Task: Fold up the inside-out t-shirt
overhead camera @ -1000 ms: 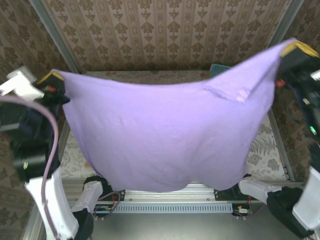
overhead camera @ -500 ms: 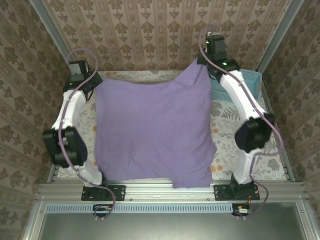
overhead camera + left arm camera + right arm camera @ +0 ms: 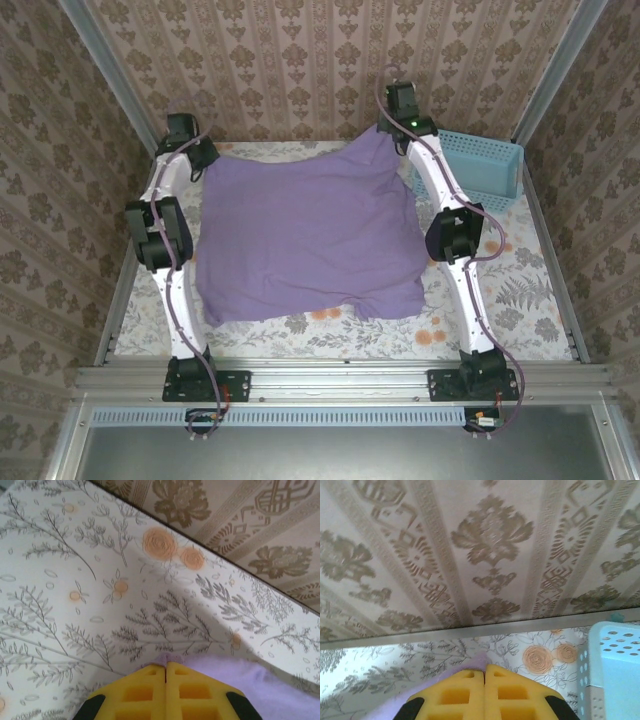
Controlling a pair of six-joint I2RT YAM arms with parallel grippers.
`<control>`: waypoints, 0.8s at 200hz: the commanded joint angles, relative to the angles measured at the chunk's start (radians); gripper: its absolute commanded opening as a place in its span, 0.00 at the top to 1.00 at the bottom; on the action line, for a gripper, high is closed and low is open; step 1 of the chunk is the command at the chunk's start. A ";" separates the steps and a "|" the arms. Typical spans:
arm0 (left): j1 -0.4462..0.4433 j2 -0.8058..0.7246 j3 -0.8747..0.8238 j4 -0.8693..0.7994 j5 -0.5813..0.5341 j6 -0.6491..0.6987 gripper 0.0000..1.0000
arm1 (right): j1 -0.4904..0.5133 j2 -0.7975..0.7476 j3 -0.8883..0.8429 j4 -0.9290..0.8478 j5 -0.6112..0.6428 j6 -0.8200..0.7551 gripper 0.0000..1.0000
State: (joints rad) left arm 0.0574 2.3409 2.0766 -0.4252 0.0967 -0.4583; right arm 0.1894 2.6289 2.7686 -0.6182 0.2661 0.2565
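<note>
The t-shirt (image 3: 305,235) lies spread on the tabletop (image 3: 520,300), its far corners pinched in the closed left end effector (image 3: 165,667) and closed right end effector (image 3: 484,672), so an uneven pull or early release could bunch it or snag the basket (image 3: 490,170).

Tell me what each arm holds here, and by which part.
Both hold the inside-out t-shirt: the left jaws are shut on its far left corner, the right jaws are shut on its far right corner.
</note>
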 commanded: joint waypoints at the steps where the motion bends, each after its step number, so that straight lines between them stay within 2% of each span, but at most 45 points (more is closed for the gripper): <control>1: 0.020 0.027 0.101 -0.064 0.021 0.031 1.00 | -0.032 -0.002 0.008 0.067 -0.040 0.061 1.00; 54: 0.045 0.075 0.163 -0.130 0.085 0.024 1.00 | -0.053 -0.004 0.008 0.023 -0.075 0.090 1.00; 96: 0.051 -0.021 0.068 -0.156 0.118 0.033 1.00 | -0.053 -0.103 -0.083 -0.035 -0.121 0.088 1.00; 160: 0.079 -0.295 -0.311 -0.069 0.111 -0.016 1.00 | -0.036 -0.511 -0.688 0.134 -0.182 0.122 1.00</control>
State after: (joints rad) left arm 0.1047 2.1826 1.8660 -0.5426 0.1955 -0.4511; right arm 0.1452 2.3054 2.2326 -0.5766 0.1207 0.3416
